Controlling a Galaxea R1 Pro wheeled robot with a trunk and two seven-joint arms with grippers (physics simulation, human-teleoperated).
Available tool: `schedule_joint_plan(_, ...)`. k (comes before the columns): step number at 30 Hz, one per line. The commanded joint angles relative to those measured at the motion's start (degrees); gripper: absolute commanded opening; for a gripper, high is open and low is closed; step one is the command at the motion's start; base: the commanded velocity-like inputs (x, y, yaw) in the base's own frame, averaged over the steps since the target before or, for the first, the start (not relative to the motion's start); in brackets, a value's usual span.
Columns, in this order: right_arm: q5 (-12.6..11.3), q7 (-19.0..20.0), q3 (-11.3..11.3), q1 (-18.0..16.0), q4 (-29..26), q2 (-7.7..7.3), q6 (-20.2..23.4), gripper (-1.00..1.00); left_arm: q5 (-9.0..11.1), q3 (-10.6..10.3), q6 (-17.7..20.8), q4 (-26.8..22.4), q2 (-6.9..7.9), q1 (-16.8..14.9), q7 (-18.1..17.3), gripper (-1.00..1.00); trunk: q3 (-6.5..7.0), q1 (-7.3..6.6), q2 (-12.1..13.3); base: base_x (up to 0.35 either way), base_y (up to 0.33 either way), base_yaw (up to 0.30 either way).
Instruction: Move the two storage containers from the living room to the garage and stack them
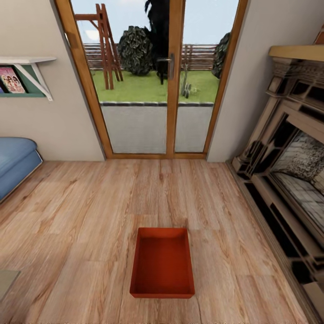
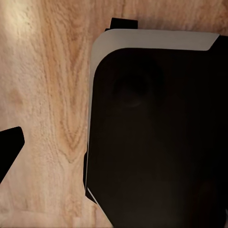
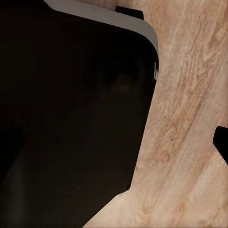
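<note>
One storage container (image 1: pixel 162 263), an orange-red lidless bin, sits empty on the light wood plank floor of the living room, low and centre in the head view, its long side pointing towards the glass door. In the left wrist view a dark fingertip (image 2: pixel 9 147) shows at the frame edge over the planks, beside my black, white-rimmed base (image 2: pixel 152 133). In the right wrist view another dark fingertip (image 3: pixel 221 142) sits at the edge, next to the same base (image 3: pixel 71 118). Nothing is seen held. The garage is out of view.
A wood-framed glass door (image 1: pixel 153 81) stands straight ahead beyond the bin. A brick fireplace (image 1: pixel 288 171) with a stepped hearth lines the right side. A blue sofa (image 1: pixel 15 162) and a wall shelf (image 1: pixel 24 76) are at the left. A grey edge (image 1: pixel 6 279) pokes in at the lower left.
</note>
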Motion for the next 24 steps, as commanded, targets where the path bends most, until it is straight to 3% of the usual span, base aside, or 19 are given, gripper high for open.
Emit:
schedule_joint_plan(1, -0.5, -0.1, 0.5, 0.0, 0.2, 0.03, -0.3, 1.0, 0.6, -0.1, -0.2, 0.1, 0.0, 0.0, 0.0, 1.0, -0.13, 0.0, 0.0, 0.0, 0.0, 0.0)
schedule_joint_plan(24, -0.6, -0.1, 0.5, 0.0, 0.2, 0.01, -0.3, 1.0, 0.6, -0.1, -0.2, 0.1, 0.0, 0.0, 0.0, 1.0, -2.17, 0.0, 0.0, 0.0, 0.0, 0.0)
